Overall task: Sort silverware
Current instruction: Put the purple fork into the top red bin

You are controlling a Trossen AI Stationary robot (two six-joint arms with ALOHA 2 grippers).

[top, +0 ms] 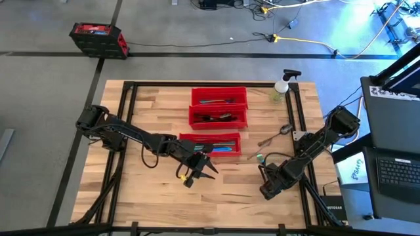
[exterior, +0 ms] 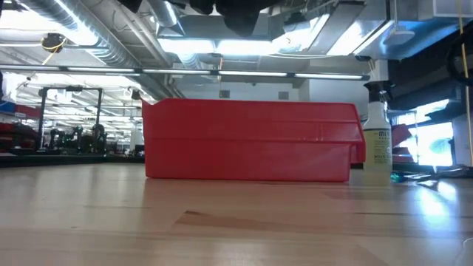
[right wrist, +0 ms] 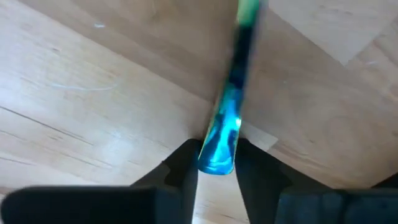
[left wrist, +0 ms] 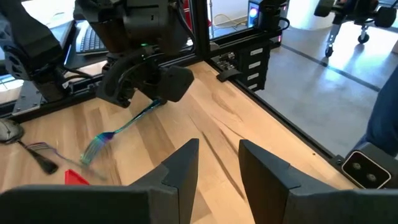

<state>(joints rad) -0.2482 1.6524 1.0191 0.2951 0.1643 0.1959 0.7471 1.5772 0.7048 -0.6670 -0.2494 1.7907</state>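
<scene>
**Workshop around the table**

A grey concrete floor (top: pixel 52 85) fills the upper and left part of the high view, crossed by a dark line. A red-and-black case (top: pixel 98 39) sits at upper left. Cables (top: pixel 289 29), one yellow, trail across the top right. A laptop (top: pixel 397 172) rests at the right edge. In the low view, ducts (exterior: pixel 96 29) and strip lights (exterior: pixel 251 48) run along the ceiling; racks (exterior: pixel 66 118) stand at far left.
</scene>
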